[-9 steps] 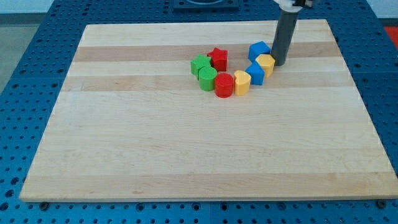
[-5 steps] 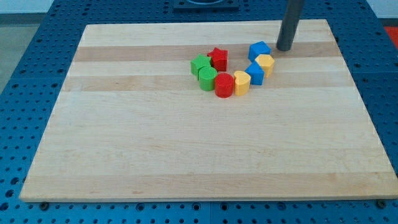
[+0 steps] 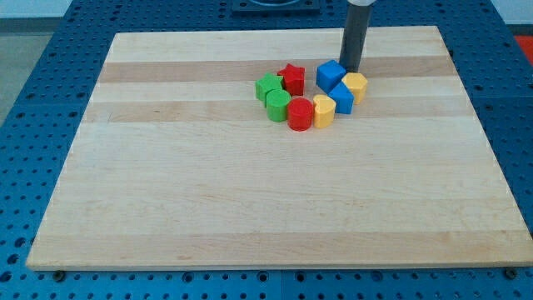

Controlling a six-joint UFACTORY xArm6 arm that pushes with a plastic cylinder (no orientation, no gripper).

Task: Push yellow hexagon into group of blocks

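- The pale wooden tabletop (image 3: 250,200) carries eight small coloured blocks, all gathered in one loose arc near the view's top centre.
- The yellow hexagon block (image 3: 356,84) sits at the view's right end of that arc, touching a blue block (image 3: 342,97) on its left.
- A second blue cube-like block (image 3: 331,74) lies just above and to the left of those two.
- Further along the arc come a yellow rounded block (image 3: 323,109), a red cylinder block (image 3: 300,114), a green cylinder-like block (image 3: 278,105), a green block (image 3: 267,86) of unclear shape, and a red star block (image 3: 292,78).
- The dark straight rod is a plain tool with nothing to open or close and it holds nothing. My tip (image 3: 351,70) rests at the upper right edge of the upper blue block, just above the yellow hexagon block and apparently not touching it.
- Judging by the layout, the task is still under way: the rod is pushing the upper blue block to the view's left.
- No brand, label or readable writing shows on the blocks, the rod or the tabletop. The blue perforated surface (image 3: 33,100) around it is also unmarked.
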